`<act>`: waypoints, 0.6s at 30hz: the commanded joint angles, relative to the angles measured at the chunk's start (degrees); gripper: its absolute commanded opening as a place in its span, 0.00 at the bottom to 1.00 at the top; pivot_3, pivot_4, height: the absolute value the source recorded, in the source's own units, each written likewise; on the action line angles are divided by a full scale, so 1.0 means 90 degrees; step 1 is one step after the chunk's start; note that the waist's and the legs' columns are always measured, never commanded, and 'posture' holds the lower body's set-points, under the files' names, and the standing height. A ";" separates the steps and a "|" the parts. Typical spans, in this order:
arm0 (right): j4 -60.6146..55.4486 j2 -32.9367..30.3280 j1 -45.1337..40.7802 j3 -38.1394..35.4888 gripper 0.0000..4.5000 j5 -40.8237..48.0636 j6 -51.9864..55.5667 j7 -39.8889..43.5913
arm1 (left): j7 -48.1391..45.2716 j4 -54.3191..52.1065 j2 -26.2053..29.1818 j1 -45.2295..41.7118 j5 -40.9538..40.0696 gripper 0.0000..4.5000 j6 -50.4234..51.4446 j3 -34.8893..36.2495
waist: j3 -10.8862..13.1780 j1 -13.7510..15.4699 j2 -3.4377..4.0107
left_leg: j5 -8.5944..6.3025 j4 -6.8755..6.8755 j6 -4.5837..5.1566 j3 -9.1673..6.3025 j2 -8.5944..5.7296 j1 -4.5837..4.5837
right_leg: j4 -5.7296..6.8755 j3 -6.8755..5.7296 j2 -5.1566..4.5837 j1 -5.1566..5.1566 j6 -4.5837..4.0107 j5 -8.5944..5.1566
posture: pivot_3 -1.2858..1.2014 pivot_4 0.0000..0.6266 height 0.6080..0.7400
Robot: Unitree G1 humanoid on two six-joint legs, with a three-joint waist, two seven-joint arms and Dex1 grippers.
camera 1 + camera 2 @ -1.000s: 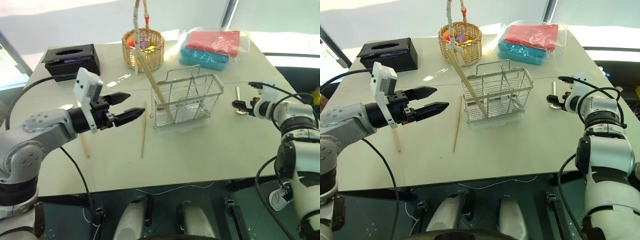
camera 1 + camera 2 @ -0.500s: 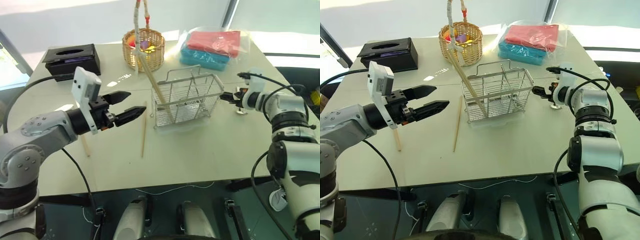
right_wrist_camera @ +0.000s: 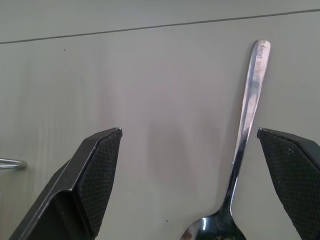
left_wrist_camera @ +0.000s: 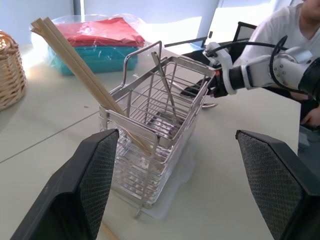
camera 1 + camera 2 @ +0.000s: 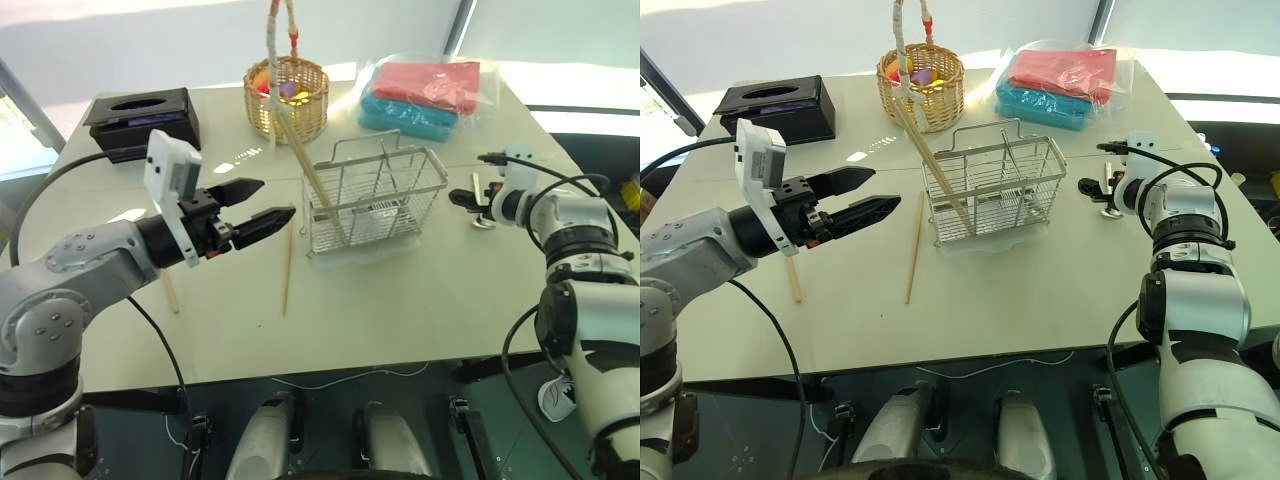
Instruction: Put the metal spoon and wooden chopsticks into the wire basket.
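On a pale table, the wire basket stands mid-scene with two chopsticks leaning in its left end, tips jutting up toward the far left – another chopstick lies flat just left of it. The left gripper hovers left of the basket, jaws wide apart, holding nothing. The spoon lies flat to the basket's right, and the right gripper – fingers spread wide, empty – sits low just beside it
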 commanded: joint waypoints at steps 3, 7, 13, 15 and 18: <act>0.0288 -0.0018 -0.0231 -0.0082 1.00 -0.0131 -0.0306 -0.0348 | 0.0046 -0.0059 0.0005 -0.0171 -0.0099 0.88 -0.0158 0.0143 | 0.0000 -0.0004 0.0000 | 0.0000 0.0001 0.0000 0.0000 0.0000 0.0000 | 0.0000 0.0000 0.0000 0.0001 0.0000 0.0000 | 0.52 0.24 1.00; 0.0384 0.0017 -0.0295 -0.0151 1.00 -0.0103 -0.0299 -0.0421 | 0.0080 -0.0066 0.0015 -0.0152 -0.0095 0.88 -0.0174 0.0172 | 0.0000 -0.0010 0.0000 | 0.0001 0.0001 0.0001 0.0000 0.0000 0.0000 | 0.0001 0.0000 0.0003 0.0000 0.0000 0.0000 | 0.52 0.24 1.00; 0.0487 0.0049 -0.0339 -0.0269 1.00 -0.0044 -0.0224 -0.0506 | 0.0215 -0.0095 -0.0008 -0.0160 -0.0133 0.88 -0.0237 0.0196 | 0.0000 0.0000 0.0000 | 0.0001 0.0003 0.0001 0.0000 0.0000 0.0000 | 0.0001 0.0000 0.0003 0.0002 0.0000 0.0000 | 0.52 0.24 1.00; 0.0527 0.0066 -0.0348 -0.0331 1.00 -0.0028 -0.0200 -0.0564 | 0.0270 -0.0082 -0.0014 -0.0180 -0.0136 0.88 -0.0266 0.0214 | 0.0000 -0.0001 0.0000 | 0.0001 0.0003 0.0001 0.0000 0.0000 0.0000 | 0.0001 0.0000 0.0003 0.0002 0.0000 0.0000 | 0.52 0.24 1.00; 0.0550 0.0079 -0.0369 -0.0295 1.00 -0.0096 -0.0174 -0.0539 | 0.0355 -0.0059 -0.0020 -0.0199 -0.0167 0.88 -0.0300 0.0263 | 0.0000 -0.0005 0.0000 | 0.0001 0.0003 0.0001 0.0000 0.0000 0.0000 | 0.0001 0.0000 0.0003 0.0002 0.0000 0.0000 | 0.52 0.24 1.00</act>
